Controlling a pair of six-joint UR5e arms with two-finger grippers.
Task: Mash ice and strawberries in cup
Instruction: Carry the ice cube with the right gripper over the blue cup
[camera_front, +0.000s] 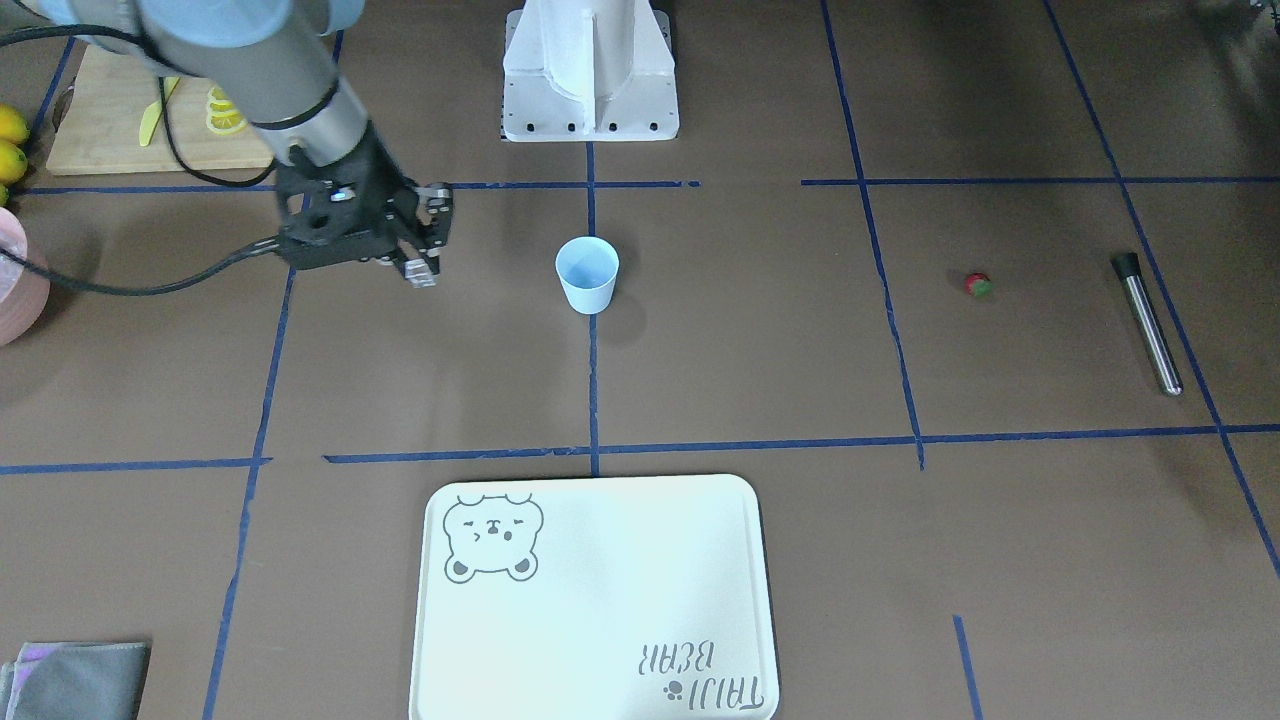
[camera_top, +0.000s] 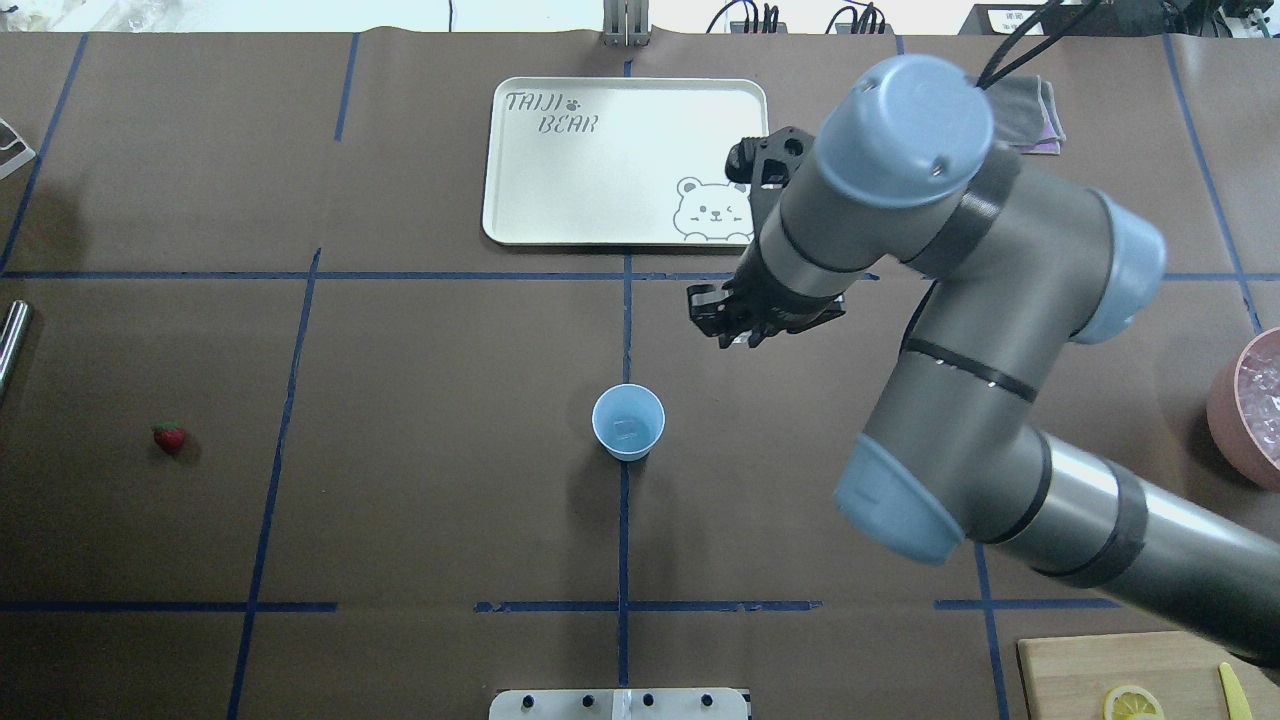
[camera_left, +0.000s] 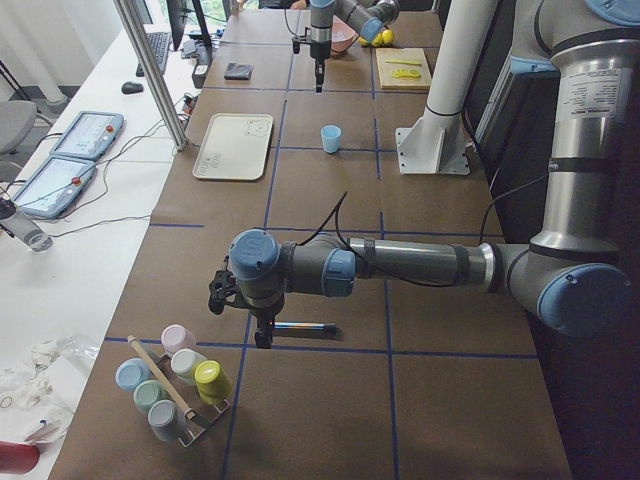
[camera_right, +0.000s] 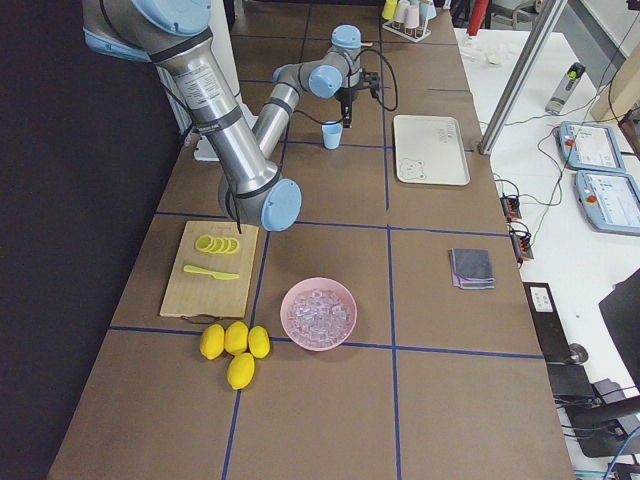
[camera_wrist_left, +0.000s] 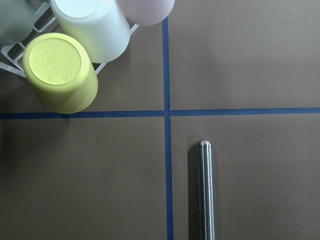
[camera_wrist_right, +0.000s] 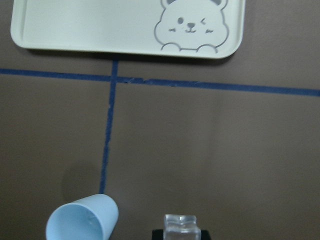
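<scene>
Light-blue cup (camera_top: 628, 421) stands upright on the brown table mat, on the centre tape line, mouth open. Overhead there's a faint square shape on its floor; can't tell what it is.

Ice cube (camera_wrist_right: 181, 225) is not over the cup. It's pinched between the fingertips of the right gripper (camera_front: 424, 268), which hangs above the mat on the robot's right of the cup, a bit toward the tray side. Bare mat between that gripper and the cup, nothing blocking.

Strawberry (camera_top: 170, 437) lies on the mat well apart from the cup, on the robot's left side, nothing touching it. Farther out from the cup on that same side lies a steel rod (camera_front: 1148, 322) with a black end, flat on the mat.

Left gripper (camera_left: 262, 335) points down just beside that rod, far from the cup. Its fingers aren't in the wrist view, so I can't tell whether it's spread or clamped. A rack of pastel cups (camera_left: 175, 385) sits just past it.

White bear tray (camera_top: 560, 190) sits beyond the cup, away from the robot base. Right of the cup, well apart: pink bowl of ice (camera_right: 319, 313), cutting board (camera_right: 185, 285) with lemon slices and a yellow knife, whole lemons (camera_right: 235, 345), grey cloth (camera_right: 472, 267).
</scene>
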